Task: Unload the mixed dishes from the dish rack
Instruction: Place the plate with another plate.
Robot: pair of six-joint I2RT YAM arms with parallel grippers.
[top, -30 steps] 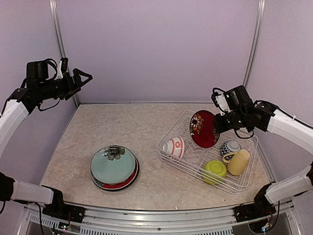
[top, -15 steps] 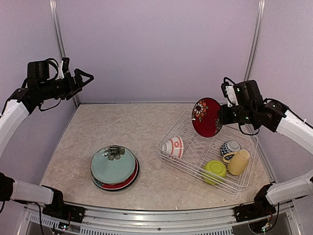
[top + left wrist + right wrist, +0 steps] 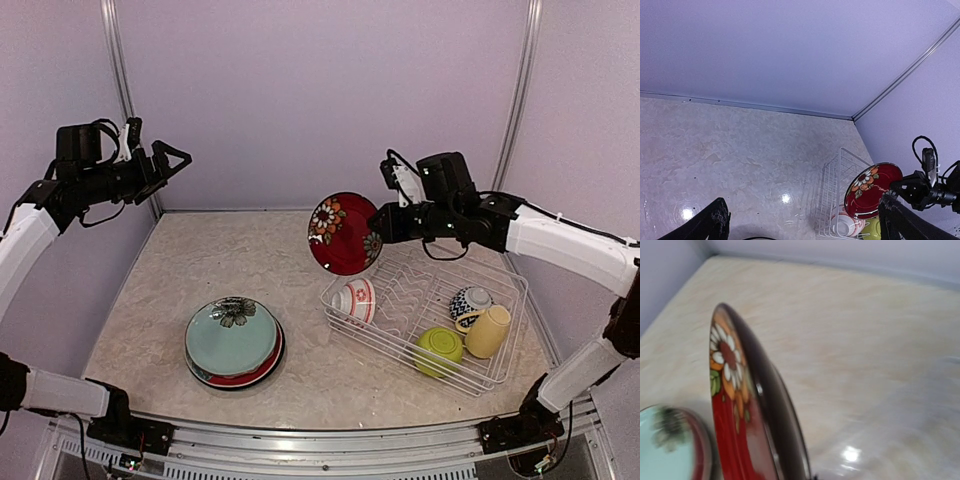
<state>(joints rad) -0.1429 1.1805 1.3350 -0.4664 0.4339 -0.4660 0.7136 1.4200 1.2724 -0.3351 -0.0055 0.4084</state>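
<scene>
Swung left out of the dish rack [image 3: 425, 300], the red floral plate [image 3: 340, 235] hangs on edge over the table, my right gripper [image 3: 377, 228] pinched tight on its rim; I'd tip it flat, lower slowly onto the plate stack [image 3: 232, 342]; left gripper [image 3: 172, 160] spread wide, empty

The right gripper [image 3: 385, 222], clamped on the red floral plate [image 3: 343, 233], has swung leftward from above the dish rack [image 3: 412, 300] within a second. The plate now hangs past the rack's far-left corner, apparently partly over bare table [image 3: 250, 260].
</scene>
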